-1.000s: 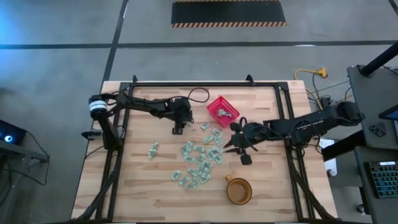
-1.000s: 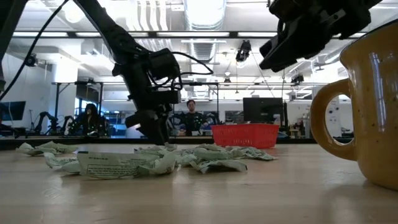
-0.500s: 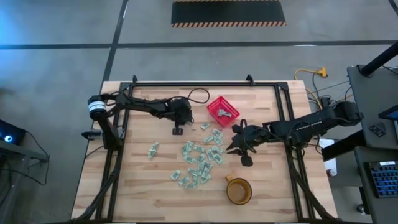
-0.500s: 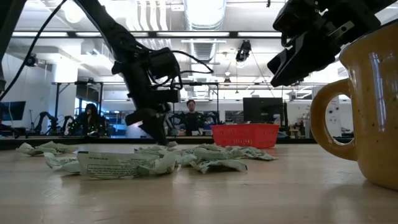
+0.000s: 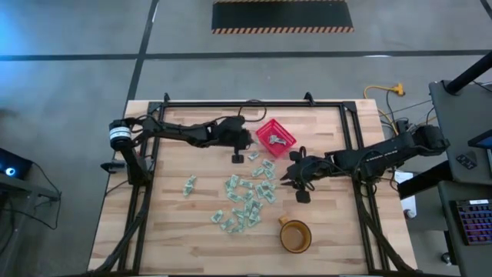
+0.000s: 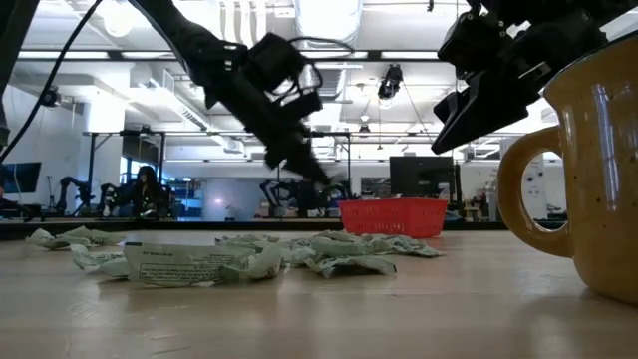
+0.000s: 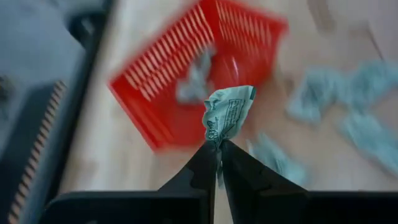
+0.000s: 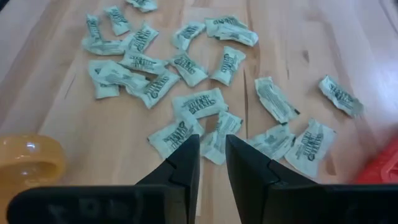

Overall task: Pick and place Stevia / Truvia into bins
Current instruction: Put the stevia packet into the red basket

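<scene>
Many pale green and white Stevia sachets (image 5: 247,200) lie loose on the middle of the wooden table, and also show in the right wrist view (image 8: 199,102). The red basket (image 5: 275,135) stands at the far middle with a few sachets (image 7: 193,81) in it. My left gripper (image 5: 237,156) hangs just left of the basket, shut on one crumpled sachet (image 7: 227,112). My right gripper (image 5: 288,178) hovers above the pile's right edge. Its fingers (image 8: 186,158) stand a little apart, and only a sachet lying on the table shows in the gap. My left gripper pinches the crumpled sachet by its near end (image 7: 216,138) between its two fingertips. The fingers slant down toward the basket. The sachet sticks out beyond the fingertips, lifted clear of the table.
An amber cup (image 5: 295,236) with a handle stands near the table's front edge, right of the pile. Two stray sachets lie left of the pile. A dark frame (image 5: 254,104) runs along the far and side edges.
My left gripper has risen from the table, tipped over and swung toward the table's right, to the red basket, carrying the sachet clear of the table.
</scene>
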